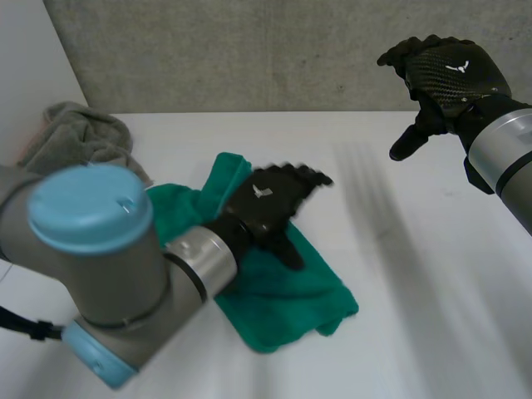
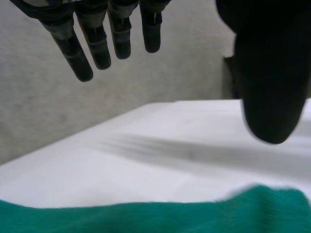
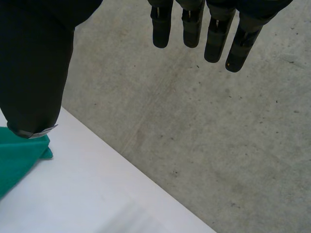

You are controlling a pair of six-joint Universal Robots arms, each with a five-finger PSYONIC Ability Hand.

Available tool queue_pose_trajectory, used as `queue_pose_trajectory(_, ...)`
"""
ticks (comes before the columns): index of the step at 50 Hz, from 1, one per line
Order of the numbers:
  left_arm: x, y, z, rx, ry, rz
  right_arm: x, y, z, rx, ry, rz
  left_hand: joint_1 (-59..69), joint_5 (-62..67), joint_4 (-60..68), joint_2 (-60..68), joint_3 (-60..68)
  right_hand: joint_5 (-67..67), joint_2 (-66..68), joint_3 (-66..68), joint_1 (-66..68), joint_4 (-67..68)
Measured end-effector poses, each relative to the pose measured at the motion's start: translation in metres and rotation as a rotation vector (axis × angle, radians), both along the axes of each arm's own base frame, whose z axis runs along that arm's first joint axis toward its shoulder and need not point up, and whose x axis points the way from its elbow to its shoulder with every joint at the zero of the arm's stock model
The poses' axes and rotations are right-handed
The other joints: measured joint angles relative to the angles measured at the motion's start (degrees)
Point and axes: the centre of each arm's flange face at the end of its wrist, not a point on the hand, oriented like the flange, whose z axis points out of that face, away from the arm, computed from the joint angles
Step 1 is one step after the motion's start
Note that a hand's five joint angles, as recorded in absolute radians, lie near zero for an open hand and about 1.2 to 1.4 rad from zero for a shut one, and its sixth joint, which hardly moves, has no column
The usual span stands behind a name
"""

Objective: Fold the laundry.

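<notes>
White table (image 1: 416,274) lay beneath left hand (image 1: 268,206) and right hand (image 1: 449,75), bare stretch between them. Grey concrete wall (image 1: 266,50) stood beyond fingertips of both hands, meeting table's far edge. Plain white panel (image 1: 25,66) stood off left hand's outer side.

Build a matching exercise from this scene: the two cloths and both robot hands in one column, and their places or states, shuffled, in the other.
1. green towel
2. grey towel
3. left robot hand
4. right robot hand

A. bunched at the far left corner of the table
B. open, raised at the far right, clear of both cloths
C. crumpled, nearer the middle
D. open, above the green towel

Pairs: 1-C, 2-A, 3-D, 4-B
</notes>
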Motion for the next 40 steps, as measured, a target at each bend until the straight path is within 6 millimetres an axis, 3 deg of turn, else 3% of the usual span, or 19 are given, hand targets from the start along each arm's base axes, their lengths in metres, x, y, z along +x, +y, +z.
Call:
queue_pose_trajectory(4,0.017,-0.027,0.014,-0.038,0.02,0.085,0.001,0.001,-0.001,0.006,0.004,0.005,0.0,-0.5,-0.5,-0.5,-0.6,0.0,0.0,0.0,0.0,0.0)
queue_pose_trajectory(7,0.04,-0.056,0.026,-0.089,0.019,0.2,0.002,0.004,-0.005,0.028,0.022,0.015,0.0,-0.5,-0.5,-0.5,-0.6,0.0,0.0,0.0,0.0,0.0)
queue_pose_trajectory(12,0.068,-0.085,0.028,-0.159,-0.055,0.32,0.004,0.012,-0.018,0.096,0.114,0.044,0.0,-0.5,-0.5,-0.5,-0.6,0.0,0.0,0.0,0.0,0.0)
queue_pose_trajectory(19,0.09,-0.102,0.012,-0.223,-0.22,0.371,0.017,0.036,-0.048,0.214,0.294,0.161,0.0,-0.4,-0.5,-0.5,-0.6,0.0,0.0,0.0,0.0,0.0)
queue_pose_trajectory(20,0.096,-0.106,0.002,-0.238,-0.285,0.372,0.019,0.04,-0.051,0.225,0.311,0.176,0.0,-0.4,-0.5,-0.5,-0.6,0.0,0.0,0.0,0.0,0.0)
queue_pose_trajectory(21,0.098,-0.108,-0.002,-0.242,-0.311,0.37,0.03,0.06,-0.065,0.268,0.376,0.255,0.0,-0.3,-0.5,-0.5,-0.5,0.0,0.0,0.0,0.0,0.0)
queue_pose_trajectory(25,0.103,-0.115,-0.017,-0.26,-0.394,0.361,0.047,0.083,-0.086,0.293,0.397,0.334,0.3,-0.2,-0.4,-0.4,-0.4,0.0,0.0,0.0,0.0,0.0)
queue_pose_trajectory(35,0.115,-0.149,-0.052,-0.245,-0.517,0.373,0.073,0.09,-0.141,0.336,0.34,0.336,1.4,1.4,0.6,0.6,-0.2,0.0,0.0,0.0,0.0,0.0)
queue_pose_trajectory(40,0.119,-0.159,-0.066,-0.226,-0.565,0.369,0.08,0.089,-0.161,0.349,0.359,0.308,8.2,7.5,6.9,6.9,6.4,0.3,0.7,1.5,0.3,0.2)
